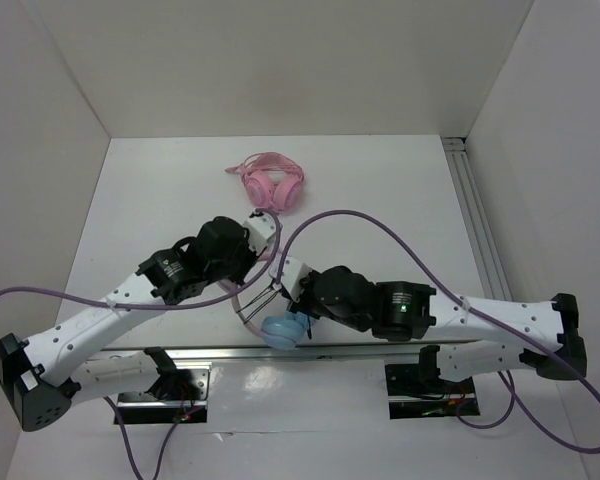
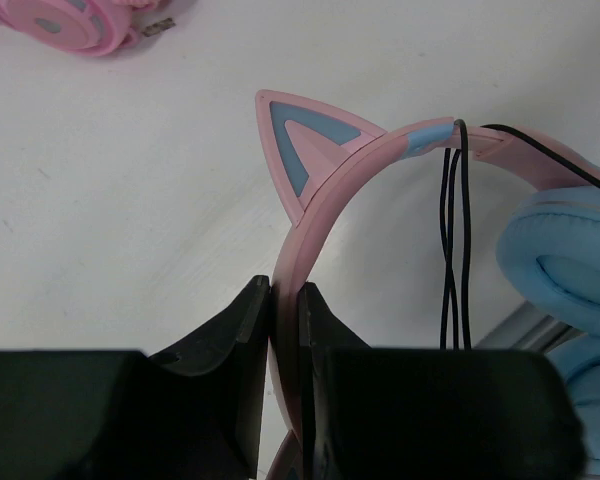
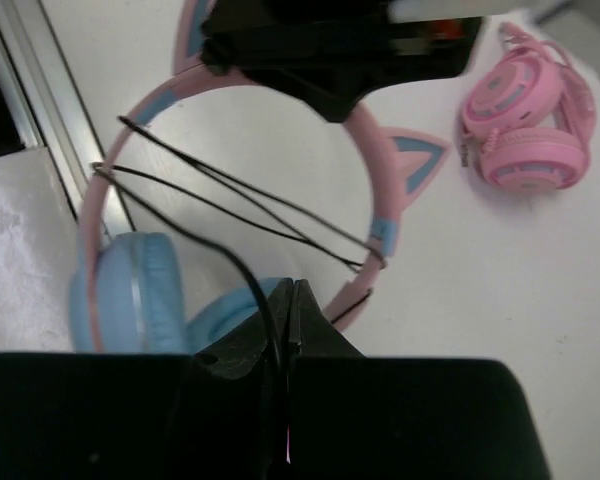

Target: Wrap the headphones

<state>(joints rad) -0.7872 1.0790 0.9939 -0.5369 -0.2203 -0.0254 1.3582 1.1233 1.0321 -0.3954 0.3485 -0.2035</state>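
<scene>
left hand (image 2: pixel 285 300): fingers closed hard on the pink headband (image 2: pixel 350 165) of the headphones (image 1: pixel 283 330), clamping the band edge-on just below one cat ear, nothing else in its grip. the headphones are held up between the two hands above the near edge of the tabletop (image 1: pixel 160 200), light-blue ear cups (image 3: pixel 130 295) toward the metal rail (image 3: pixel 40 90), the arch opening toward the right arm. black cable (image 3: pixel 230 195) already crosses the arch in a few slack strands, hooked over the band on both sides. right hand (image 3: pixel 285 300): fingers shut together, the free run of cable appears pinched between them, tips just beside the ear cups. judgement: wrapping under way, the left hand is the anchor and the right is the nearer to the loose cable; the next turn depends on carrying that strand across the arch, crosswise to the band. all-pink headphones (image 1: pixel 273 183) lie well apart, farther back.
</scene>
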